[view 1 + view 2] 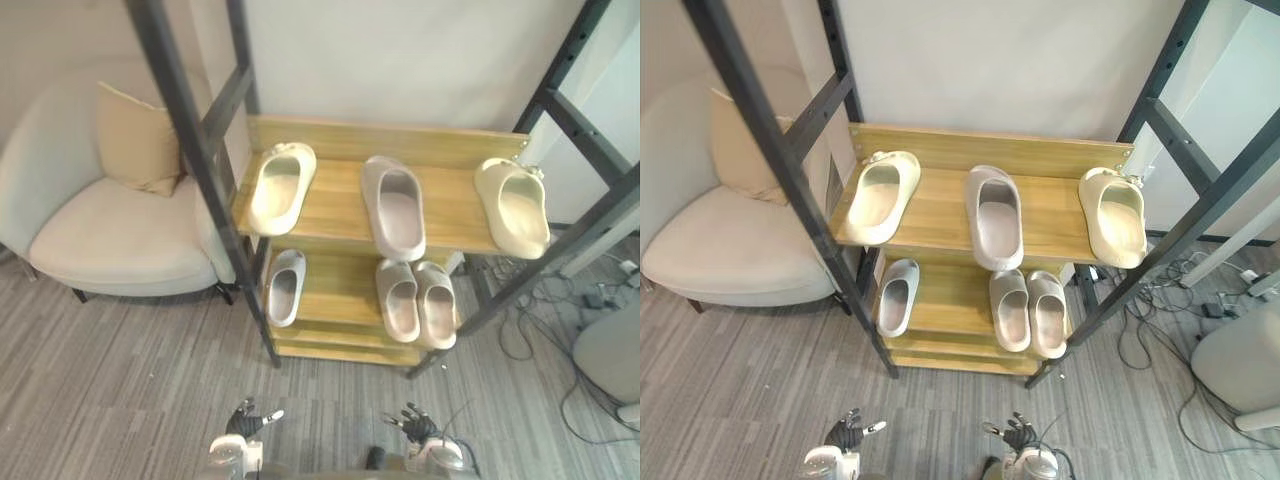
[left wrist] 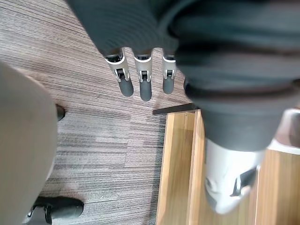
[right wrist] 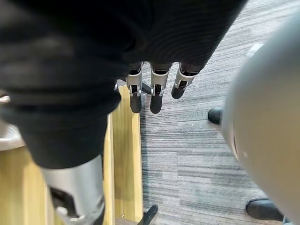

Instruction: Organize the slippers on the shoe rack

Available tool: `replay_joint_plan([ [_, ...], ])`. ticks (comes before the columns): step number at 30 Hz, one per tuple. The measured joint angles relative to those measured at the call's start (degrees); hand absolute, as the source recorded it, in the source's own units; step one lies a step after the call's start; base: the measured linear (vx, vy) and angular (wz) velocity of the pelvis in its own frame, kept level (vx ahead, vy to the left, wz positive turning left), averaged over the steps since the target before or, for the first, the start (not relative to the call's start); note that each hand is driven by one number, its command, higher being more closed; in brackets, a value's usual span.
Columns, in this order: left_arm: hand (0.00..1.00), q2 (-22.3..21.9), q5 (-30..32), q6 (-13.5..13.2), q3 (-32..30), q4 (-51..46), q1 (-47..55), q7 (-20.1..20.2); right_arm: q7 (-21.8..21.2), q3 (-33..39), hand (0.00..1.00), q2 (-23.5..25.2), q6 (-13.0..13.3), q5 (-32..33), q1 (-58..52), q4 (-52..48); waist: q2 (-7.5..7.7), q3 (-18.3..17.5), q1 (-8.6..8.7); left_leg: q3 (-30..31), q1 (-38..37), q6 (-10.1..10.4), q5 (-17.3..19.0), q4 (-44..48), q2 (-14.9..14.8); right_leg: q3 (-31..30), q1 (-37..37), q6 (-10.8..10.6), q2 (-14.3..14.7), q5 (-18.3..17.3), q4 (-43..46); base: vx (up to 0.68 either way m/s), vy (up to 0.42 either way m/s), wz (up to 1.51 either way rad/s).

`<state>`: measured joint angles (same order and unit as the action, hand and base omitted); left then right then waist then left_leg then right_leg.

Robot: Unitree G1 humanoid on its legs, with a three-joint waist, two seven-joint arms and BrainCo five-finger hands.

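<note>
cream slippers [image 1: 281, 188], pale wood shoe rack [image 1: 340, 215]

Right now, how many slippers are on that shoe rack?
6. Upper shelf: left cream slipper, middle grey slipper, right cream slipper. Lower shelf: lone slipper at left, paired slipper beside end slipper at right. More may hide beneath.

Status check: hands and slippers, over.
Left hand and right hand open, empty, low before shoe rack. Left cream slipper and right cream slipper at upper shelf's opposite ends, grey slipper between. Nothing blocking.

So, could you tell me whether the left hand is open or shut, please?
Open: the left hand has straight fingers above the floor, holding nothing.
</note>
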<state>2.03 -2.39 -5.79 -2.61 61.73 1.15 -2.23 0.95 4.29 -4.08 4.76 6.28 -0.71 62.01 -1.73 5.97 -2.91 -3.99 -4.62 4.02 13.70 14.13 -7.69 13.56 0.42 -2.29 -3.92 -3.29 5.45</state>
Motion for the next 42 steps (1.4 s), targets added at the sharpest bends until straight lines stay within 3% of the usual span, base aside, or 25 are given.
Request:
replay_joint_plan([
  [2, 0.0, 0.1, 0.0, 0.0, 0.0, -0.4, -1.1, 0.0, 0.1, 0.0, 0.0, -0.5, 0.0, 0.5, -0.4, 0.2, 0.37, 1.3, -0.18, -0.2, 3.8, 1.4, 0.7, 11.1, -1.8, 1.0, 3.1, 0.6, 0.9, -0.2, -1.5, 0.06, -0.091, 0.17],
  [5, 0.0, 0.7, 0.0, 0.0, 1.0, -0.4, -1.7, -0.1, 0.2, 0.0, 0.0, -0.6, 0.0, 0.6, -1.1, 0.2, 0.72, 2.0, -0.26, -1.3, 5.7, 2.8, -0.2, 16.6, -2.8, 0.5, 4.7, 0.8, 1.3, -0.3, -2.1, 0.02, 0.005, -0.09],
  [11, 0.0, 0.5, 0.0, 0.0, 3.9, -0.1, -2.2, 0.0, 0.3, 2.0, 0.0, -0.9, 0.0, 0.9, -1.7, 0.0, 0.52, 2.0, 0.33, -2.0, 0.5, 2.6, -0.8, 2.9, -1.3, 0.6, 4.3, 0.8, 1.4, 1.8, -5.7, 0.0, 0.042, 0.02],
  [14, 0.0, 0.6, 0.2, 0.0, 4.4, 0.5, -2.2, 0.0, 0.3, 2.0, 0.0, -0.8, 0.0, 0.8, -1.6, -0.4, 0.61, 1.8, 0.5, -2.4, -2.4, 1.9, -2.8, -4.6, 0.3, 0.4, 4.8, 0.4, 0.9, 4.0, -8.7, 0.0, 0.086, -0.01],
  [19, 0.0, 1.4, 0.3, 0.0, 4.4, 1.2, -2.0, 0.0, 1.4, -1.0, 0.0, -0.7, 0.3, 0.5, -2.0, -4.0, 0.76, 1.6, 0.54, -3.3, -2.5, 1.9, -3.1, -6.1, 1.5, -0.9, 4.5, -0.2, 0.1, 6.4, -10.5, -0.08, 0.105, -0.09],
  [22, 0.0, 1.9, 0.3, 0.0, 4.3, 1.2, -1.2, -0.3, 2.0, -4.8, 0.0, -0.4, 0.5, 0.4, -4.1, -11.8, 1.34, 1.2, 0.56, -3.4, -2.5, 1.9, -3.0, -7.4, 1.5, -1.8, 3.3, -0.2, 0.2, 7.4, -10.6, -0.14, 0.052, -0.13],
  [25, 0.0, 2.3, 0.6, 0.0, 4.3, 1.2, -0.9, -0.3, 2.5, -6.8, 0.0, -0.4, 0.7, -1.0, -7.9, -25.5, 1.78, 1.2, 0.76, -3.5, -2.5, 1.6, -2.8, -9.6, 1.5, -2.6, 1.7, -0.1, 0.5, 8.9, -10.9, -0.18, 0.032, -0.16],
  [26, 0.0, 3.0, 0.6, 0.0, 4.4, 0.9, -0.6, -0.4, 2.5, -7.7, 0.0, -0.2, 0.8, -2.4, -10.6, -34.3, 2.49, 1.3, 0.72, -4.6, -2.7, 1.4, -2.9, -9.6, 1.6, -3.8, 1.5, 0.0, 0.5, 9.5, -11.0, -0.18, 0.025, -0.28],
  [27, 0.0, 3.1, 0.5, 0.0, 4.3, 0.9, -0.5, -0.4, 2.5, -7.8, 0.0, -0.2, 0.9, -2.8, -11.0, -35.6, 2.55, 1.3, 0.72, -4.7, -2.8, 1.4, -2.9, -9.6, 1.5, -3.9, 1.5, 0.0, 0.5, 9.5, -11.0, -0.16, 0.011, -0.29],
  [30, 0.0, 3.5, 0.7, 0.0, 4.8, 0.8, -0.2, -1.1, 2.5, -8.0, 0.0, 0.1, 1.9, -8.4, -18.2, -52.8, 3.15, 1.0, 0.94, -6.1, -3.5, 1.7, -2.5, -9.9, 1.5, -5.4, 1.2, -0.3, 0.6, 9.8, -11.0, -0.1, -0.007, -0.23],
  [32, 0.0, 3.6, 1.1, -0.1, 4.8, 0.8, 0.1, -1.1, 2.5, -7.9, 0.0, 0.0, 2.4, -10.5, -20.6, -58.5, 3.16, 1.0, 1.06, -6.5, -3.3, 1.6, -2.4, -10.0, 1.4, -6.2, 0.5, -0.2, 0.8, 9.9, -11.0, -0.06, -0.021, -0.21],
  [35, 0.0, 3.9, 1.2, -0.1, 6.2, 0.8, 0.7, -1.1, 2.5, -7.8, 0.0, 0.0, 3.3, -13.1, -21.7, -63.1, 3.04, 1.0, 2.68, -6.6, -3.4, 1.7, -2.3, -10.1, 1.3, -6.4, 0.4, -0.2, 1.1, 10.0, -11.0, -0.02, -0.017, -0.08],
  [42, 0.0, 3.8, 1.5, -0.2, 7.7, 0.8, 0.9, -0.8, 4.9, -5.5, 0.0, -0.3, 3.8, -17.7, -18.4, -70.1, 1.69, 0.2, 2.57, -7.2, -3.4, 1.7, -2.7, -10.4, 1.3, -7.2, -0.3, -0.1, 1.5, 10.3, -11.0, 0.06, 0.011, -0.06],
])
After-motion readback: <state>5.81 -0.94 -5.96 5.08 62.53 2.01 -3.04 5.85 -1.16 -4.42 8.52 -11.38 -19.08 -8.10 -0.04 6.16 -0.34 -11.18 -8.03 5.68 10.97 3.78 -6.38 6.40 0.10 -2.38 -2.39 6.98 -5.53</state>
